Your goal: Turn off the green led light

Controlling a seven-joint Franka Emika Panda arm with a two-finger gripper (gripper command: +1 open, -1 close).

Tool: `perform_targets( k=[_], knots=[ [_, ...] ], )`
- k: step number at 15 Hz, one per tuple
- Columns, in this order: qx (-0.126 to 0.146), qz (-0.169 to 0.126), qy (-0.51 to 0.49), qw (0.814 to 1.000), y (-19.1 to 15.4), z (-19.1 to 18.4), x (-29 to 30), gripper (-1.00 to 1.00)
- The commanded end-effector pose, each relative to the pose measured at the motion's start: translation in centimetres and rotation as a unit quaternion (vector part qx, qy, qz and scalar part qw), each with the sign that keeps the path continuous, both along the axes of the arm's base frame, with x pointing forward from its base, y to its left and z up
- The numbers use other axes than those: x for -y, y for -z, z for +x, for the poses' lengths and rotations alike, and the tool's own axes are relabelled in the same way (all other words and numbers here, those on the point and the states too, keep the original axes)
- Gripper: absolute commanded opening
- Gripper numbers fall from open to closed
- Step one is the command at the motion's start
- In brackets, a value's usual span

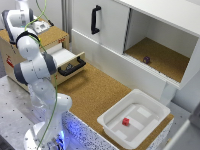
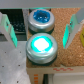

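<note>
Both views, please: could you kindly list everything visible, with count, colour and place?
green LED button: one, lit green, between the pincer fingers
blue button: one, blue, beside the green one
bin: one, white, on the cork top
red block: one, red, inside the bin
dark object: one, purplish, in the open cabinet
drawer: one, white with black handle, open
pincer: one, open, over the buttons
</note>
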State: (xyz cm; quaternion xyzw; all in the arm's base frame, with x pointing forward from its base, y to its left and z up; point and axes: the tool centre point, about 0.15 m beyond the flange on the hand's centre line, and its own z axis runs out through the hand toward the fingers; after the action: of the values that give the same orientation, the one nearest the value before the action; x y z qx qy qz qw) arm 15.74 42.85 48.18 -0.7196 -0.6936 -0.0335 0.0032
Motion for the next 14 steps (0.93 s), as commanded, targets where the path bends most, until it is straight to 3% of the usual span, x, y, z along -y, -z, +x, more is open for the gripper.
perform_targets(
  k=[1,5,14],
  knots=[
    [-0.026,-0.036,0.032,0.999,-1.3,2.5,-2.2,-1.00],
    [-0.023,-0.024,0.032,0.999,-1.4,2.9,-2.5,-1.00],
    [-0.065,-0.020,0.012,0.998,1.0,0.5,-2.8,-1.00]
  ],
)
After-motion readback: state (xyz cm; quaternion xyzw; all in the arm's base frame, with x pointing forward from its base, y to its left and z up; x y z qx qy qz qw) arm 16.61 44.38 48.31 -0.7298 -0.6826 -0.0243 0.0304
